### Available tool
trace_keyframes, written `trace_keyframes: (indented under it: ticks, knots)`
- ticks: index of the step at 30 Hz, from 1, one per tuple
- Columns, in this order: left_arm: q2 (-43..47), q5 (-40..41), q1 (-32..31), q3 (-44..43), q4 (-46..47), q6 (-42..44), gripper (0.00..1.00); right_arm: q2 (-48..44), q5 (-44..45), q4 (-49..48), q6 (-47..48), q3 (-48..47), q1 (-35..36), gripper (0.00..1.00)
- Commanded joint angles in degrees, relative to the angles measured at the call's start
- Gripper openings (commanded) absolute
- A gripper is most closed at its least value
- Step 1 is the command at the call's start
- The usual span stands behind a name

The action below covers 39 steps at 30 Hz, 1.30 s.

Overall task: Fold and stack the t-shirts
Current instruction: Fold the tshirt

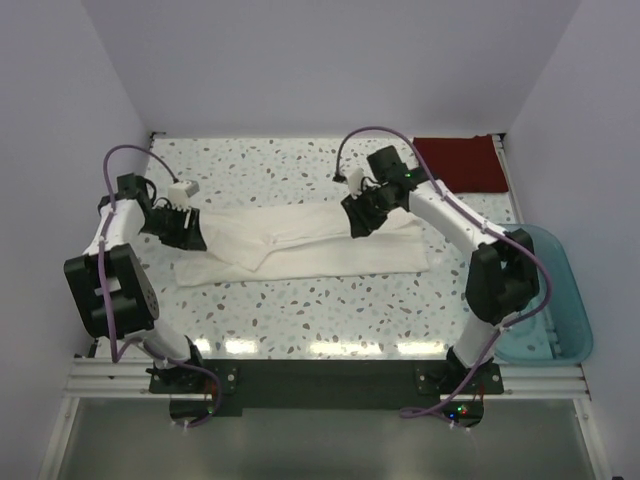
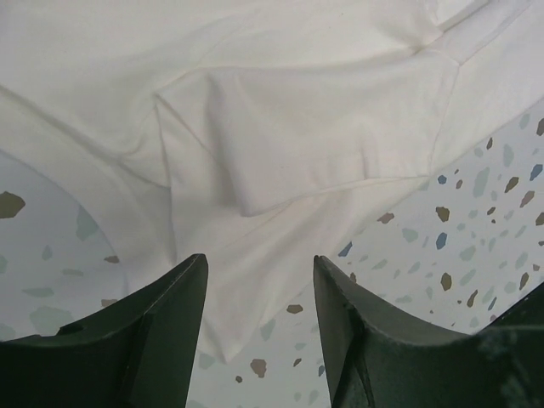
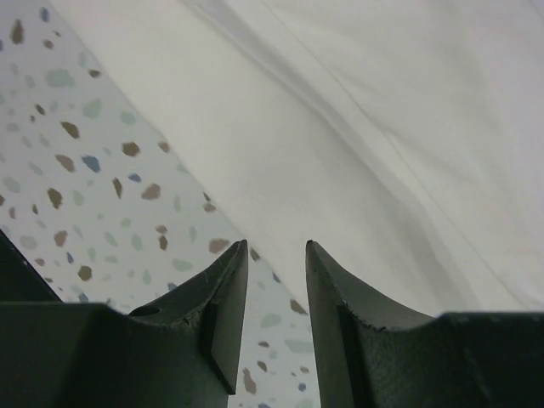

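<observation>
Obs: left claw released, jaws wide; white t-shirt hem just ahead of its tips. The right claw released, narrow gap; shirt edge ahead-right. The dark red t-shirt lies folded beyond it.

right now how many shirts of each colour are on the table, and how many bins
white t-shirt: 1
dark red t-shirt: 1
teal bin: 1
total: 3 things, 2 of them shirts
</observation>
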<state>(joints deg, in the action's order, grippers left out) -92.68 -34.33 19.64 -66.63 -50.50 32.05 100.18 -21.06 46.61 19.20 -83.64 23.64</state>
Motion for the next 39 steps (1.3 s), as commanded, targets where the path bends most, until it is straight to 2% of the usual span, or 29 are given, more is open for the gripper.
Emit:
trace_keyframes:
  ticks: [1, 4, 8, 11, 15, 19, 26, 36, 39]
  knots:
    - [-0.9, -2.4, -1.1, 1.3, 2.9, -3.4, 0.57, 3.4, -5.5, -10.7, -7.7, -3.4, 7.5, 0.38]
    - [-2.6, -0.8, -1.1, 1.9, 3.7, -5.2, 0.55, 10.0, -6.6, -11.4, -7.6, -11.7, 13.5, 0.37]
    - [-3.0, 1.0, -1.2, 3.9, 4.4, -5.2, 0.51, 15.2, -5.1, -17.2, -7.1, -15.6, 21.2, 0.36]
    - [-2.9, 2.0, -1.4, 4.9, 6.0, -5.3, 0.44, 19.4, -4.7, -19.7, -6.7, -18.7, 25.2, 0.35]
    - [-3.2, 2.7, -1.6, 6.7, 8.4, -5.8, 0.33, 24.7, -3.7, -22.1, -11.3, -23.6, 28.3, 0.33]
    - [-4.3, 2.2, -2.0, 6.8, 9.5, -6.3, 0.3, 28.3, -0.5, -22.3, -12.7, -27.1, 30.2, 0.34]
    - [-5.8, 1.9, -2.3, 6.1, 10.4, -6.7, 0.3, 30.0, 3.0, -22.3, -9.9, -26.8, 32.3, 0.43]
    - [-7.3, 2.3, -3.4, 5.6, 11.6, -7.2, 0.36, 34.0, 4.4, -20.2, -6.4, -28.0, 32.5, 0.45]
    - [-7.9, 2.6, -3.6, 5.0, 11.7, -7.1, 0.36, 34.8, 6.0, -20.5, -6.0, -28.2, 32.5, 0.41]
